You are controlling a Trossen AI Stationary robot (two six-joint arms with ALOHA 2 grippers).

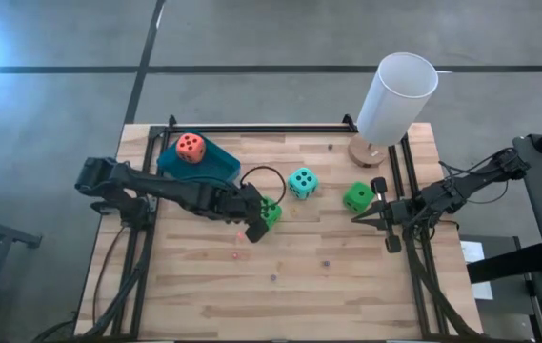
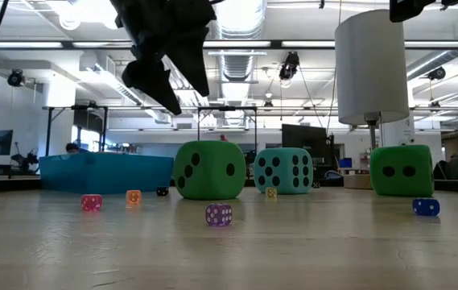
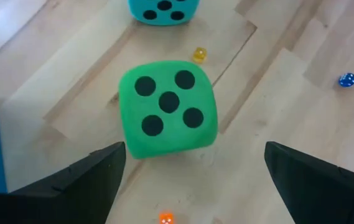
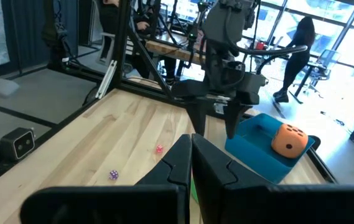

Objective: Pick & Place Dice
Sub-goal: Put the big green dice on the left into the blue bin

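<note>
Left wrist view, green die below wide-spread left gripper

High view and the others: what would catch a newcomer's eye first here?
The left gripper hangs open right above a green die near the table's middle, five pips up. The orange die already sits in the blue tray at the back left, and a tall white cylinder stands at the back right. The right gripper waits shut by the right edge.
</note>
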